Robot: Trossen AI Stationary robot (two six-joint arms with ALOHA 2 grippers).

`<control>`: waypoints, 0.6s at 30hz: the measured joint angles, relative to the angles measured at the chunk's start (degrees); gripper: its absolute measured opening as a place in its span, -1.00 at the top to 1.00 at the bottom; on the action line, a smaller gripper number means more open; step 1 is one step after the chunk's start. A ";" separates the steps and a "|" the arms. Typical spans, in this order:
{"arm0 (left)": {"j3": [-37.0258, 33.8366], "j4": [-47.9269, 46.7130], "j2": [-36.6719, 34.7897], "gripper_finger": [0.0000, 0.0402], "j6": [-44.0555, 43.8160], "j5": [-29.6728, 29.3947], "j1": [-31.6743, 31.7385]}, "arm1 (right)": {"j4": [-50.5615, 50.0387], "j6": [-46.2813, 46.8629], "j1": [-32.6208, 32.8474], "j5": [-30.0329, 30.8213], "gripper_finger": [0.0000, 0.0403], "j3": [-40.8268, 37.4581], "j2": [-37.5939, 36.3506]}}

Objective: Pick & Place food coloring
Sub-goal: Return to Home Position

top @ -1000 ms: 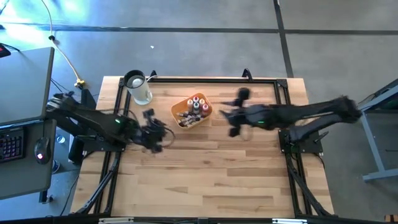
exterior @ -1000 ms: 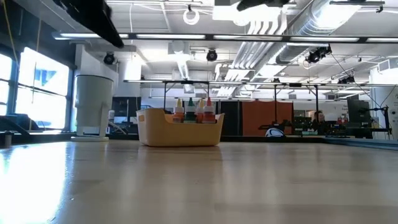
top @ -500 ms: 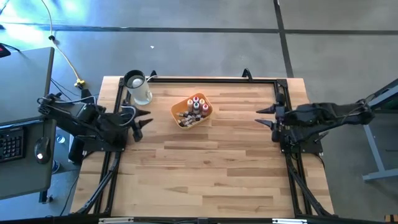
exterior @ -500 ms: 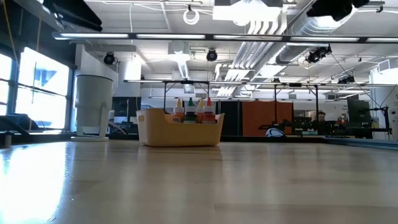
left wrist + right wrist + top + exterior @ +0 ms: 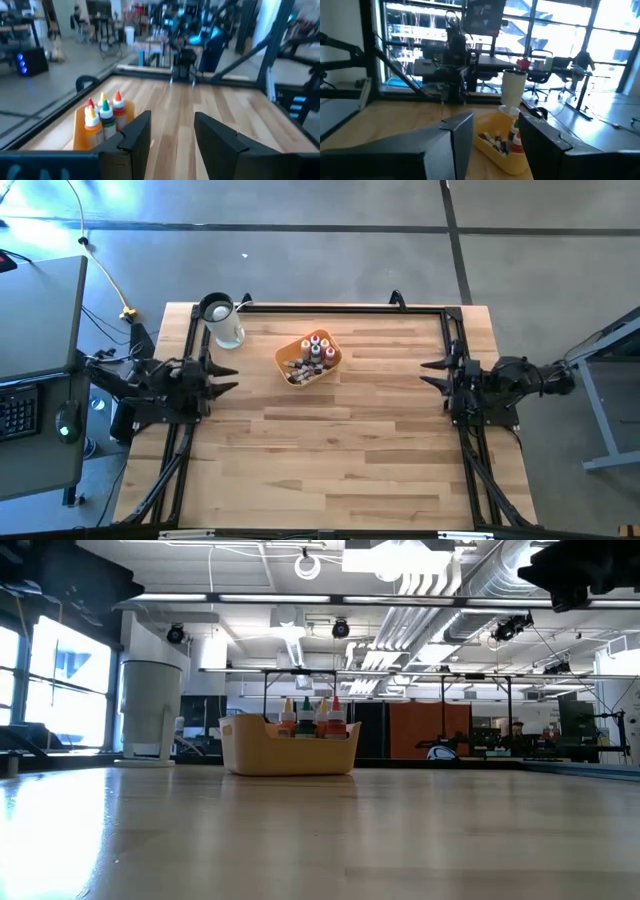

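Two matte black robot arms built of slim jointed segments, the left arm (image 5: 150,377) and the right arm (image 5: 515,377) alike. The left hand (image 5: 228,378) and the right hand (image 5: 430,373) each carry two dark fingers that taper to points seen from above. Close up, the fingers (image 5: 131,137) are broad black plates, flat-faced with angular bevelled edges.

We see a pale wooden table (image 5: 330,460) edged by a black metal frame (image 5: 330,308). Near its far left corner stands a white jug (image 5: 224,322), upright (its dark mouth faces us from above). A yellow-orange tray (image 5: 290,752) sits toward the table's middle, near the jug but apart from it. Off the left side we find a grey desk (image 5: 40,310) carrying a keyboard (image 5: 18,412) and a mouse (image 5: 66,420). A yellow cable (image 5: 105,276) crosses the floor.
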 joint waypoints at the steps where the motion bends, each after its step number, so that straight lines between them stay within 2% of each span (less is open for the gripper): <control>1: -1.25 1.39 -0.55 0.26 0.55 0.22 -0.02 | 0.40 0.04 0.02 -0.53 0.26 -0.34 -0.19; 6: -6.42 12.14 1.59 0.26 7.05 2.40 0.00 | 0.22 -0.03 0.02 -1.64 0.26 -0.66 0.99; 12: -13.66 22.12 0.67 0.26 9.94 5.97 0.00 | -1.27 1.90 0.02 -2.19 0.26 -0.76 0.71; 18: -16.91 25.06 0.08 0.26 9.91 6.25 0.00 | -1.44 3.37 0.02 -4.28 0.26 -0.76 0.75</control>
